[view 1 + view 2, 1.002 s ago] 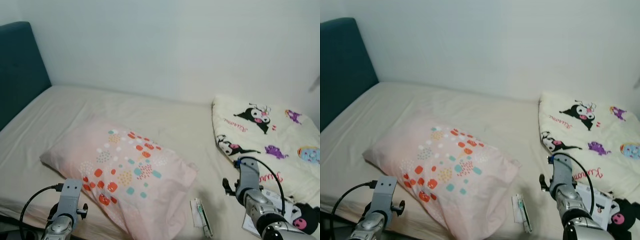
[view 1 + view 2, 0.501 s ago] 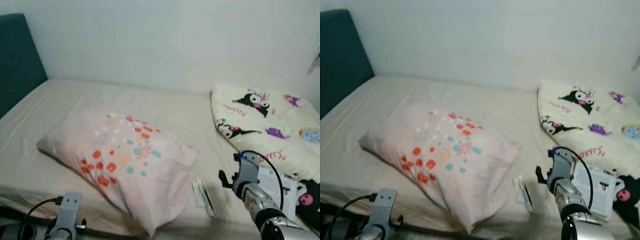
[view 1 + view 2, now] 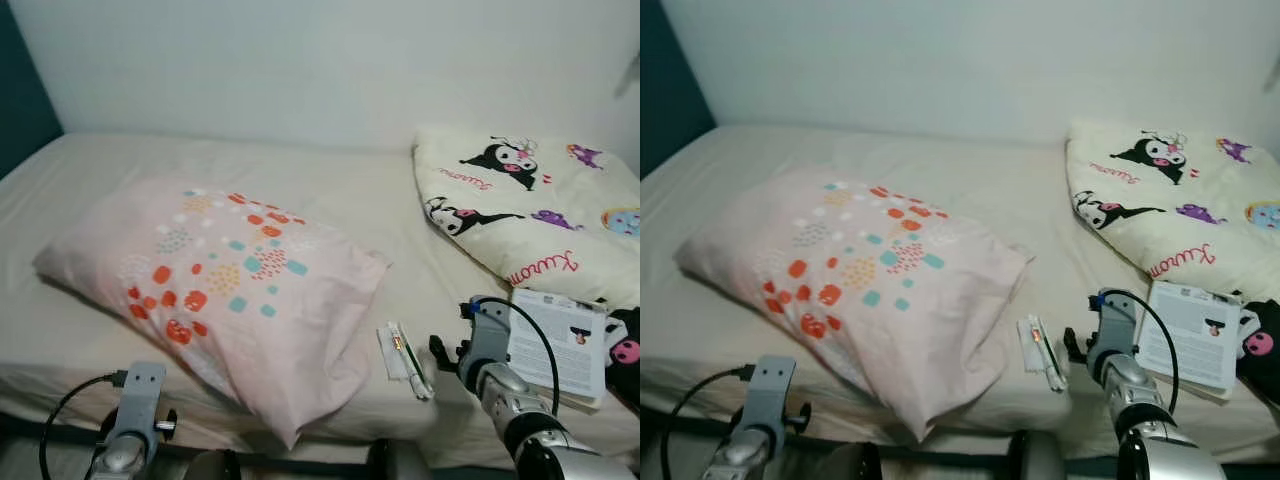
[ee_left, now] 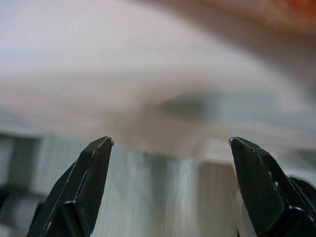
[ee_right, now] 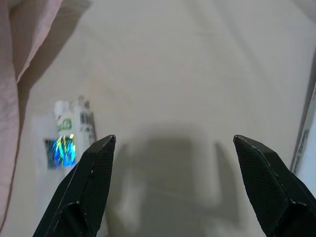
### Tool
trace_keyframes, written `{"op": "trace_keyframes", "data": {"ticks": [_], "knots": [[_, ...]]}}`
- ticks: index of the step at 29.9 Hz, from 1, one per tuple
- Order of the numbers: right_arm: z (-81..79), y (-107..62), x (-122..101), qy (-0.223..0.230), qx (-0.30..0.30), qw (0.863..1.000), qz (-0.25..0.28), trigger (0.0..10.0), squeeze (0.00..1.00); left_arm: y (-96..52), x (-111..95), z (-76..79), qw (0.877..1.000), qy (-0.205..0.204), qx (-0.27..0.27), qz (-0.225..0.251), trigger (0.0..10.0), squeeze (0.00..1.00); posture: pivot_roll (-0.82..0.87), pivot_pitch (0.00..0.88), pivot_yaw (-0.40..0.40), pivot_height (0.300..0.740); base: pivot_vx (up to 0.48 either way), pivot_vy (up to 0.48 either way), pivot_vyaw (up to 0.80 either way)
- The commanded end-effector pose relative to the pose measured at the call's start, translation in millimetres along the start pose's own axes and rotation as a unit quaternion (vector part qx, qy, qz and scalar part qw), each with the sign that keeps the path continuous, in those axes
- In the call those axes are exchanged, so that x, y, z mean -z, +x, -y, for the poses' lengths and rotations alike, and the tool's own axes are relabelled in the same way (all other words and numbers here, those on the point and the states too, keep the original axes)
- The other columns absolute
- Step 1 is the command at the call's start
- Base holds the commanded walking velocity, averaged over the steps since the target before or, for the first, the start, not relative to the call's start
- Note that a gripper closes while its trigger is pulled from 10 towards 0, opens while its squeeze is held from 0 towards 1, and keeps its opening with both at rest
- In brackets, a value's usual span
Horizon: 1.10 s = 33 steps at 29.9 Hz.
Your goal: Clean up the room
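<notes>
A bed (image 3: 330,200) holds a pink spotted pillow (image 3: 215,285), a cartoon blanket (image 3: 520,205), a booklet (image 3: 560,340) and a small packet (image 3: 403,357) near the front edge. The right gripper (image 5: 175,185) hovers beside the packet, fingers apart; the left gripper (image 4: 170,185), also spread, hangs low.

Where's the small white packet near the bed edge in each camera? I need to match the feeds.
Left eye view: the white packet lies near the bed's front edge, between the pink pillow and the right gripper.
Right eye view: same spot.
Right wrist view: beside one black finger, next to the pillow's edge.
Left wrist view: none visible.
Shared landmark: the pink pillow.
</notes>
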State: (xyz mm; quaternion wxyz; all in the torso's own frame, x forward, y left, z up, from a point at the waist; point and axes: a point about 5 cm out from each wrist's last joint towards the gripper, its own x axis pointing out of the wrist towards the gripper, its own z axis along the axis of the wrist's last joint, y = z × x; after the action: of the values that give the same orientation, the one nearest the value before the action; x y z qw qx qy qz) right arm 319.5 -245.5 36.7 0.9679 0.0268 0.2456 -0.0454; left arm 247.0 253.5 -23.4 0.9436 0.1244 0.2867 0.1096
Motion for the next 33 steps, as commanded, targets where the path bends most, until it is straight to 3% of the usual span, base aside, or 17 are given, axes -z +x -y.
{"op": "trace_keyframes", "data": {"ticks": [1, 6, 11, 20, 25, 27, 30, 33], "knots": [[-4.5, 1.1, -4.2, 0.003, -0.008, 1.0, 0.013, 10.0, 0.0, -0.5, 1.3, -5.8, 1.0, 0.005, -0.008, 0.001, 10.0, 0.0, -0.02, 0.021, -0.031, 0.52, 0.0, 0.0, 0.0], [-14.0, 2.5, -6.7, 0.015, -0.028, 0.999, 0.027, 10.0, 0.0, -3.3, 7.3, -8.5, 1.0, 0.015, -0.006, 0.001, 10.0, 0.0, 0.0, 0.048, -0.021, 0.5, 0.0, 0.0, 0.0], [-41.4, 5.8, -23.3, 0.043, -0.106, 0.991, 0.071, 10.0, 0.0, -9.4, 19.6, -14.9, 0.999, 0.041, -0.004, -0.001, 10.0, 0.0, 0.02, 0.088, -0.004, 0.478, 0.0, 0.0, 0.0], [-60.7, 8.8, -49.4, 0.086, -0.129, 0.981, 0.115, 10.0, 0.0, -13.9, 27.0, -20.6, 0.999, 0.052, -0.004, 0.001, 10.0, 0.0, 0.03, 0.13, 0.007, 0.478, 0.0, 0.0, 0.0], [-89.3, 10.2, -28.8, 0.012, -0.151, 0.987, 0.048, 10.0, 0.0, -15.4, 29.4, -17.8, 0.998, 0.057, 0.0, 0.001, 10.0, 0.0, 0.04, 0.148, 0.009, 0.478, 0.0, 0.0, 0.0], [-103.0, 9.4, -24.2, 0.004, -0.171, 0.985, 0.038, 10.0, 0.0, -16.5, 30.9, -16.6, 0.998, 0.063, 0.004, 0.002, 10.0, 0.0, 0.05, 0.162, 0.008, 0.478, 0.0, 0.0, 0.0], [-112.6, 9.0, -23.2, -0.005, -0.181, 0.983, 0.031, 10.0, 0.0, -17.6, 32.2, -16.3, 0.998, 0.067, 0.007, 0.004, 10.0, 0.0, 0.05, 0.167, 0.007, 0.478, 0.0, 0.0, 0.0], [-119.2, 9.4, -17.8, -0.049, -0.17, 0.984, 0.003, 10.0, 0.0, -18.7, 33.7, -16.5, 0.998, 0.068, 0.007, 0.005, 10.0, 0.0, 0.06, 0.169, 0.006, 0.478, 0.0, 0.0, 0.0]]}}
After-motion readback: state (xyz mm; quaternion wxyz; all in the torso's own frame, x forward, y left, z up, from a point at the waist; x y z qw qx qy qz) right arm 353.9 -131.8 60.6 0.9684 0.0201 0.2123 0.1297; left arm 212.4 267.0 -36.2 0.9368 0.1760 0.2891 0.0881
